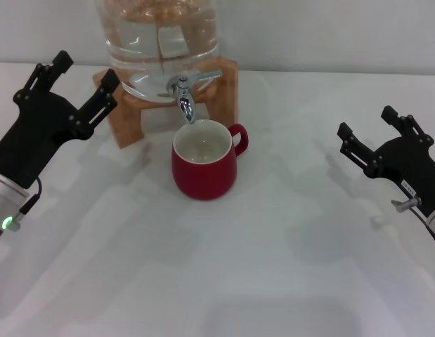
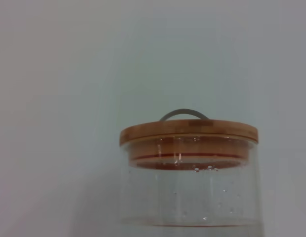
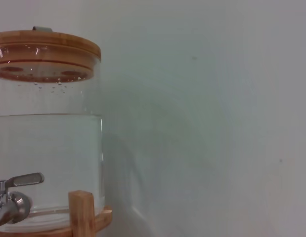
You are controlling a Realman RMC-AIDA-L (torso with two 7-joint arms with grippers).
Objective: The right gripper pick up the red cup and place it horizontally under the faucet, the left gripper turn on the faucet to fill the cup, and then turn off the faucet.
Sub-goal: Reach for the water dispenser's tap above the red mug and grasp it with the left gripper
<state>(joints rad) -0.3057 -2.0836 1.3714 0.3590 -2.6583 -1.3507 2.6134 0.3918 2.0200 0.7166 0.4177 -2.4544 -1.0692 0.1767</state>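
— Where is the faucet point(image 1: 185, 93) from you?
— Up on the big glass jar point(image 1: 158, 38), to the right of my left pincer point(image 1: 77, 79), which is wide open and closer than my right pincer point(image 1: 365, 139), wide open too
— And the red cup point(image 1: 204, 161)?
— Upright on the bench point(image 1: 273, 267), right under the spout

Bright, even light fills all three views, soft and without hard edges. In the head view the white table point(image 1: 273, 267) is nearly washed out, carrying only faint, diffuse grey shadows at lower left and right of centre. Small highlights glint on the chrome faucet point(image 1: 183, 95) and the glass jar point(image 1: 157, 42) at the upper middle. The red cup point(image 1: 204, 163) shows a mild sheen. The left wrist view is hazy, the wooden lid point(image 2: 188, 130) soft-edged. The right wrist view shows a faint shadow on the wall point(image 3: 143, 148).
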